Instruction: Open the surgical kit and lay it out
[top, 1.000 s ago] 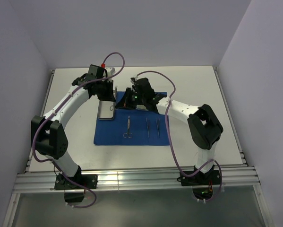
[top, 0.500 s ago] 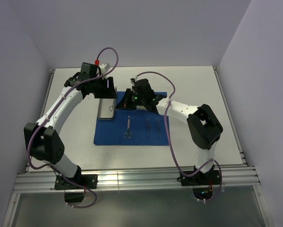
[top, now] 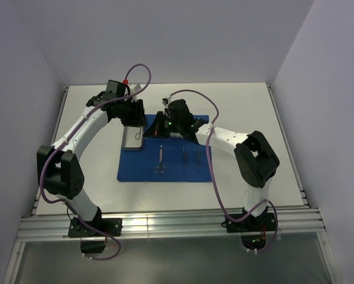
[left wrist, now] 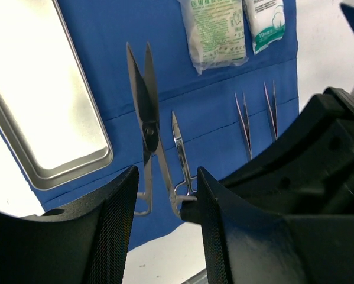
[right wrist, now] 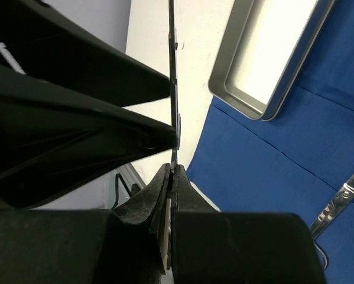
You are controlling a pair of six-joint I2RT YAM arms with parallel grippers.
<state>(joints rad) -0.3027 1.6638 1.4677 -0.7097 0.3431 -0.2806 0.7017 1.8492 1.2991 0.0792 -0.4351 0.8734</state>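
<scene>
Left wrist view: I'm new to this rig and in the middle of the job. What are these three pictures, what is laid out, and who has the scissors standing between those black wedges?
Two white robot arms are bolted at the near edge of the table. The top view looks down from behind them. Each wrist view rides on one arm, so the black wedges are that arm's own fingers.

On the table lies a royal-blue cloth wrap with a rectangular steel tray at its far left corner. On the cloth lie ring-handled steel scissors, two thin steel tweezers and two whitish-green packets.

A second pair of steel scissors is in the air. The right gripper is shut on it near the handle end. The left gripper stands open around it.
</scene>
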